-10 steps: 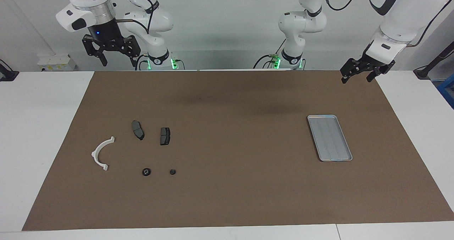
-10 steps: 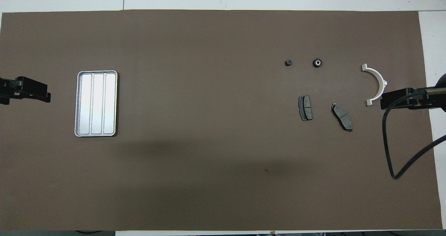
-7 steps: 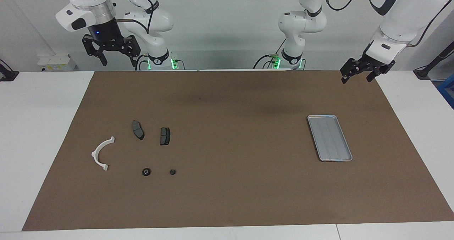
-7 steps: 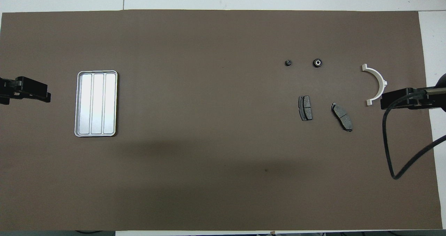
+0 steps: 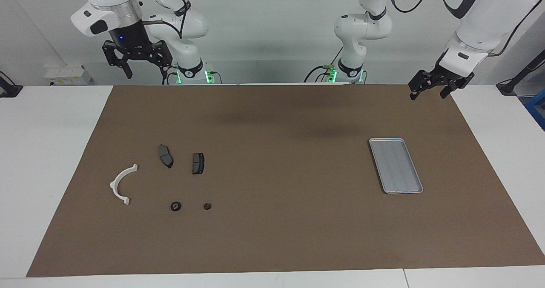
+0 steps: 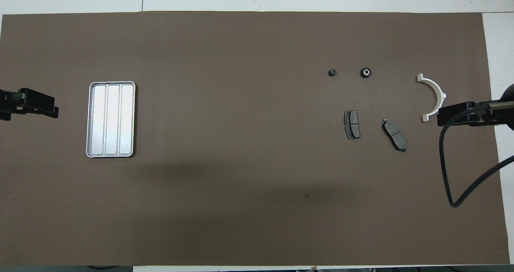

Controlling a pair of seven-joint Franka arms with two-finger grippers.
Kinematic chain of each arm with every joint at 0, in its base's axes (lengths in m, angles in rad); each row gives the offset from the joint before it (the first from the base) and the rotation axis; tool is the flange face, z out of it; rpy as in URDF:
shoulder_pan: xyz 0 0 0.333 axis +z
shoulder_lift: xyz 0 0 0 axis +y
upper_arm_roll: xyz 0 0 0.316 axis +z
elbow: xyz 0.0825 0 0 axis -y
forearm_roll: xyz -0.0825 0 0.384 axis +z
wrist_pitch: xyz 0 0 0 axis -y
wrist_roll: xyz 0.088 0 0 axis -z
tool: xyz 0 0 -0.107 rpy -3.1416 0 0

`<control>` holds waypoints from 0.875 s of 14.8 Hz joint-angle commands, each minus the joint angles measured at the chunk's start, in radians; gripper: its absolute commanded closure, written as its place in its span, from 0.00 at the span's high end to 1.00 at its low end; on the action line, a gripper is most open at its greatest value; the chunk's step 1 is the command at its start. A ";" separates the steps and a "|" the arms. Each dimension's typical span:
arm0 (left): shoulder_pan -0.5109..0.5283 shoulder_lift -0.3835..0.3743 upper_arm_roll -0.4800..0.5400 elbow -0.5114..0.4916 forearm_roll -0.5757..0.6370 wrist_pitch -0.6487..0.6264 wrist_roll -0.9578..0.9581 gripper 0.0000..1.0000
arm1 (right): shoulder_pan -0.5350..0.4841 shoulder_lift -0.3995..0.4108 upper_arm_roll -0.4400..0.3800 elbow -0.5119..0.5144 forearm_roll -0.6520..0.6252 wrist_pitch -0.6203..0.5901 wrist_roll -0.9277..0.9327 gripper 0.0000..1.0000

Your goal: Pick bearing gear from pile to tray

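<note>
Open mat (image 5: 276,220) around gears (image 5: 175,206) (pads (image 5: 198,163) nearby)

Count, by kind:

- Gears: two, both small, black and round. One (image 5: 175,206) is larger than the other (image 5: 207,206).
- Brake pads: two, dark grey. One (image 5: 165,155) and a second (image 5: 198,163).
- White arc (image 5: 121,184): one.
- Tray (image 5: 396,165): one, silver-grey, floor split into three strips in the overhead view.
- Brown mat (image 5: 281,237): one, over the table (image 5: 47,143); also one.
- Arms: two, each with one gripper, so two grippers: left gripper (image 5: 430,89), right gripper (image 5: 138,62).

Loose parts in all: five. Nothing lies in the tray.
</note>
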 commanded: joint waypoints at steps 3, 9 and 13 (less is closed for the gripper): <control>-0.013 -0.027 0.010 -0.031 0.002 0.009 0.001 1.00 | -0.003 -0.013 -0.002 0.001 0.035 -0.019 -0.033 1.00; -0.013 -0.027 0.010 -0.031 0.002 0.009 0.001 1.00 | 0.000 -0.006 0.001 -0.085 0.035 0.091 -0.030 1.00; -0.013 -0.027 0.010 -0.031 0.002 0.009 0.001 1.00 | 0.026 0.147 0.001 -0.097 0.018 0.233 -0.022 1.00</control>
